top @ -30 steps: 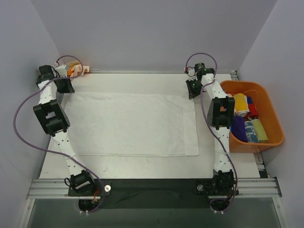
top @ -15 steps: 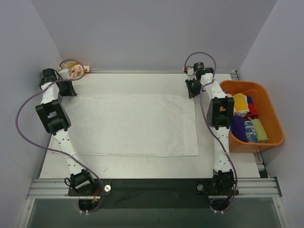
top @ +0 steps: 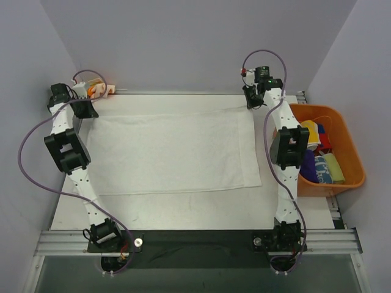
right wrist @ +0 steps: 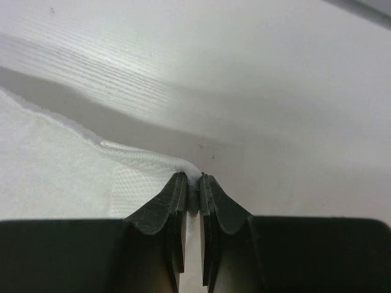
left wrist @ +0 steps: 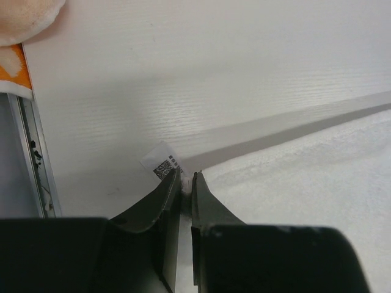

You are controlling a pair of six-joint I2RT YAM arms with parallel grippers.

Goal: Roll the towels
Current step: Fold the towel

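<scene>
Starting the roll: my left gripper (left wrist: 186, 180) and right gripper (right wrist: 192, 180) each clamp a far corner of the towel (top: 171, 152). Next I'd draw both evenly toward the worktop's (top: 183, 210) near edge.

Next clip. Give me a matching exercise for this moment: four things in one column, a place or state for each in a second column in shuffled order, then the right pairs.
Column one
1. white towel
2. orange bin
3. cream towel with orange blotches
4. right gripper

Column two
A. shut on the far right corner of the white towel
B. at the right side of the table, holding coloured rolled towels
C. spread out across the middle of the table
D. bunched at the table's far left corner

Pairs: 1-C, 2-B, 3-D, 4-A
</scene>
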